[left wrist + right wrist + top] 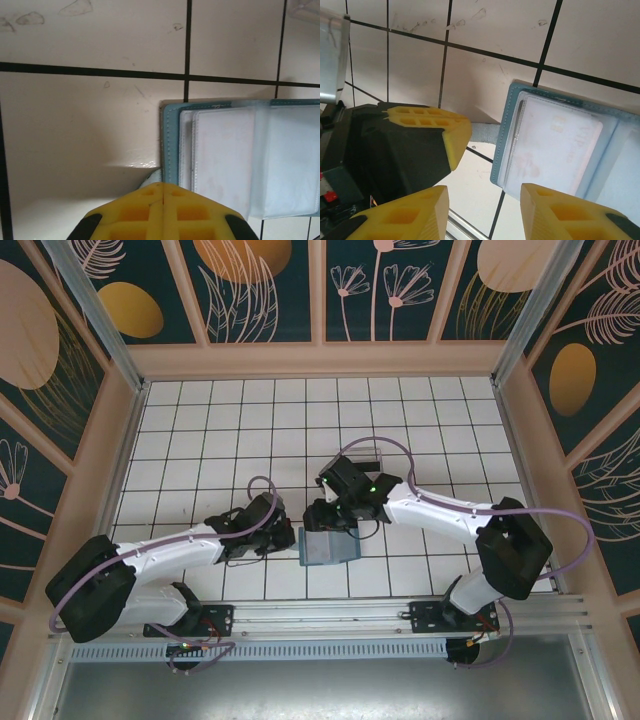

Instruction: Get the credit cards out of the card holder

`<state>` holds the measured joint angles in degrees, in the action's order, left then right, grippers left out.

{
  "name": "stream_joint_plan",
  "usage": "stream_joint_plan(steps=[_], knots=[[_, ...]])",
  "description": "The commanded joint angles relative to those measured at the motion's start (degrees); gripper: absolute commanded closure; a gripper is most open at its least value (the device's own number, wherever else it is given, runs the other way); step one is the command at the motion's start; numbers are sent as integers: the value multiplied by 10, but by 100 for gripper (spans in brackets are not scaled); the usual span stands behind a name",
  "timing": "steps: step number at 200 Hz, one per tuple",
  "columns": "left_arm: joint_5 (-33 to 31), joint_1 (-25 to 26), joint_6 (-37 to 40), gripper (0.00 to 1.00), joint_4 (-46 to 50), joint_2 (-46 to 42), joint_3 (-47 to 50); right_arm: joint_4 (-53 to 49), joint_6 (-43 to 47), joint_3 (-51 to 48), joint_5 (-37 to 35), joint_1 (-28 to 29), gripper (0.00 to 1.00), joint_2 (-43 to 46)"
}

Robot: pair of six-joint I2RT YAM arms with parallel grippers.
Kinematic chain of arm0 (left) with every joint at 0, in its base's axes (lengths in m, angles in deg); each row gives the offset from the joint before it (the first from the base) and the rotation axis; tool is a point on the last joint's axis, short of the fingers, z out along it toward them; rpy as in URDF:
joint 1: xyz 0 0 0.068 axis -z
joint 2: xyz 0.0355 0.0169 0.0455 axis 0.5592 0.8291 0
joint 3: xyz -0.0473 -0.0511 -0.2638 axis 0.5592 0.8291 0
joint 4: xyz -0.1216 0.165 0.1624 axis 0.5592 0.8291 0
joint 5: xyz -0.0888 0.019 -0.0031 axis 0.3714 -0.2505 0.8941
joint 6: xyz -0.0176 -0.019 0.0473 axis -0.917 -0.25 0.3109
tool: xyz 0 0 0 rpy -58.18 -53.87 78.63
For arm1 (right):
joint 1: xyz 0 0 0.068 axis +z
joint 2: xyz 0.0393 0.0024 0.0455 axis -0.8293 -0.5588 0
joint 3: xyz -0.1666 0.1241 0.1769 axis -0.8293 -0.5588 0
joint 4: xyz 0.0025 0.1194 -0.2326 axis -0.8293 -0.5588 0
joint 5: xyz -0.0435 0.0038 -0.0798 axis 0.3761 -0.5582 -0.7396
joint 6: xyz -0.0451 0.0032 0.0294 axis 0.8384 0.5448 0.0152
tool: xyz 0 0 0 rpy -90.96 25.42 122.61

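The card holder (328, 548) lies flat on the white-tiled counter (200, 440). It is toward 6 o'clock of the tiled area, close to the arms' bases and between the two arms. It is teal and lies opened out with its inner face up.

The left tool (288, 537) sits at the holder's 9 o'clock edge. In the left wrist view its yellow fingers (145, 215) are pressed together with no gap, so it is closed. Its tip lies by the middle of the holder's 9 o'clock edge, where a small lip of teal material meets it. Whether that lip is pinched between the fingers or only touched, I cannot tell.

The right tool (485, 192) hangs at the holder's 12 o'clock side in the top view. In its own wrist view the two yellow fingers stand apart, so it is open and grips nothing. One corner of the holder shows on the counter through the gap between them. Whether either fingertip touches the holder is unclear.

Inside the holder, clear sleeves (285, 160) overlap like pages. A pale card (555, 145) sits fully inside one of them, with faint print showing through the plastic. The holder's stitched teal border runs just outside the card at 9 and 12 o'clock in the right wrist view.

A clear plastic piece (330, 55) stands at 10 o'clock in that view, well apart from the holder.
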<state>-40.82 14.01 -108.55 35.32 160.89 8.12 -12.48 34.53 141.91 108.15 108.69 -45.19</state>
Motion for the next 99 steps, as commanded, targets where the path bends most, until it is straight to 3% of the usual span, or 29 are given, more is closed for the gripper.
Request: stream_joint_plan(steps=[1,99], knots=[[-11,3,-5,99,15,-1,9,6,-17,3,-13,12,58,-4],[-1,2,-11,99,-4,16,26,28,-29,27,-3,42,66,-89]])
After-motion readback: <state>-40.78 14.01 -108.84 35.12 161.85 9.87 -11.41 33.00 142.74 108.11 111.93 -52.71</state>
